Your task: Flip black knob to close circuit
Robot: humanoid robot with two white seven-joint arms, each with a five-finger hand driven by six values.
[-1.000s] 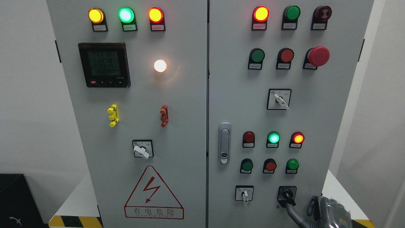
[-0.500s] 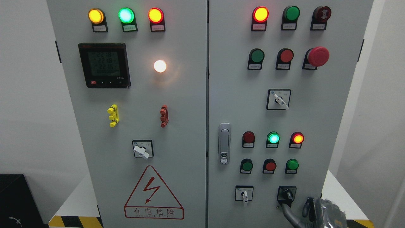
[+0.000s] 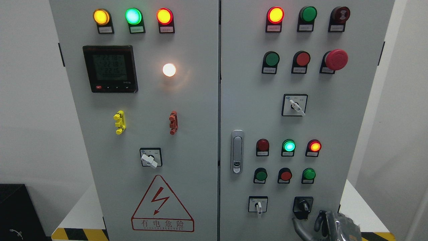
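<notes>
**Right hand sitting just under the black knob, flip not yet confirmed**

The black knob point(image 3: 303, 205) is sitting low on the right-hand door of the grey cabinet point(image 3: 200, 110), at the far right of the bottom row, beside a white-handled selector point(image 3: 258, 205). Its black lever is pointing down past the lower edge of its square plate. The right hand point(image 3: 326, 225) is coming in from the lower right corner; one grey finger point(image 3: 298, 227) is curving up to just below the knob's plate, and a darker finger beside it is standing upright. The fingers are looking loosely spread and are gripping nothing, and none of them is lying on the lever itself. The left hand is not showing.

Judging from this, the reach is done or nearly so, but whether the knob is already in its closed position is not something the panel is making clear; no lamp is obviously answering to it. If the flip is outstanding, the finger needs to rise onto the lever and turn it.

The cabinet face is flat painted metal, crowded with lit indicator lamps, push buttons, a red mushroom stop point(image 3: 336, 59), a digital meter point(image 3: 110, 68) and a door latch point(image 3: 237, 151). It is standing on a white base with hazard striping, between plain pale walls
</notes>
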